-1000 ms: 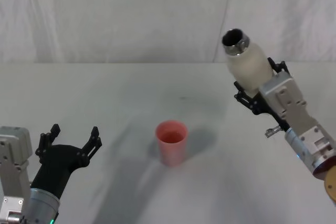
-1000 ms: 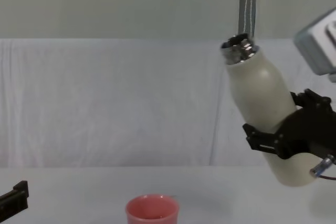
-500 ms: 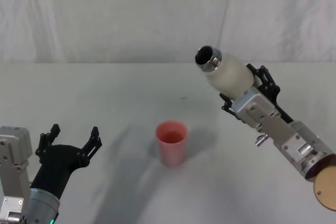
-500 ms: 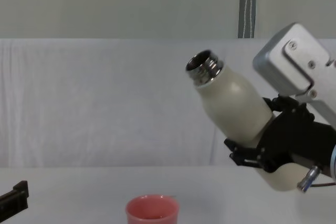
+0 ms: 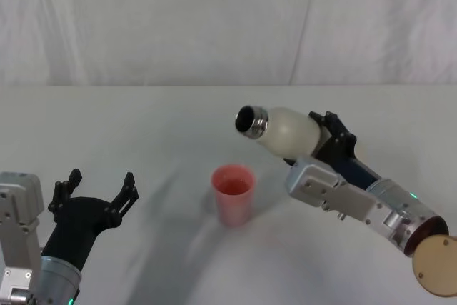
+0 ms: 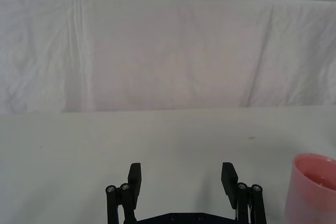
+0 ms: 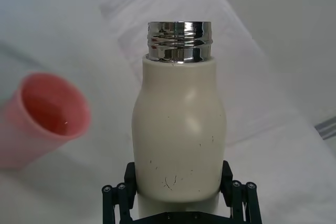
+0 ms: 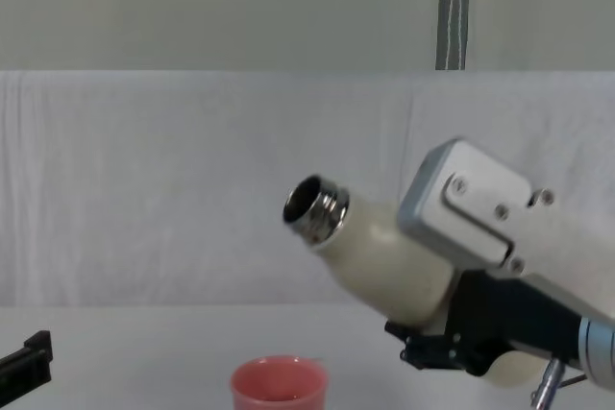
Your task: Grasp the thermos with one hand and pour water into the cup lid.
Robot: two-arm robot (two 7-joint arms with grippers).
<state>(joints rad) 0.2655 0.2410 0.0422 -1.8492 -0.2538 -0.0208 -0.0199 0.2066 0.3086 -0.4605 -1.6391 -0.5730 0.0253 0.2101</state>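
Observation:
My right gripper [image 5: 323,141] is shut on the lower body of the cream-white thermos [image 5: 284,130]. The thermos is tilted steeply, and its open steel neck [image 5: 251,121] points left, above and just right of the pink cup lid [image 5: 233,192]. In the chest view the thermos [image 8: 384,256] leans toward the cup lid [image 8: 279,386], its mouth higher than the rim. From the right wrist, the black fingers [image 7: 118,195] clamp both sides of the thermos [image 7: 178,135], with the cup lid [image 7: 44,114] beyond. The water is out of view. My left gripper [image 5: 100,180] rests open at the near left.
A white cloth covers the table [image 5: 143,126] and hangs as a backdrop behind it. The left wrist view has the open left gripper [image 6: 181,177] low over the table, with the cup lid [image 6: 314,182] off to one side.
My right arm has swung the thermos left and down, tipping it from a clear lean to a steeper one toward the cup lid. The left arm and the cup lid have not moved.

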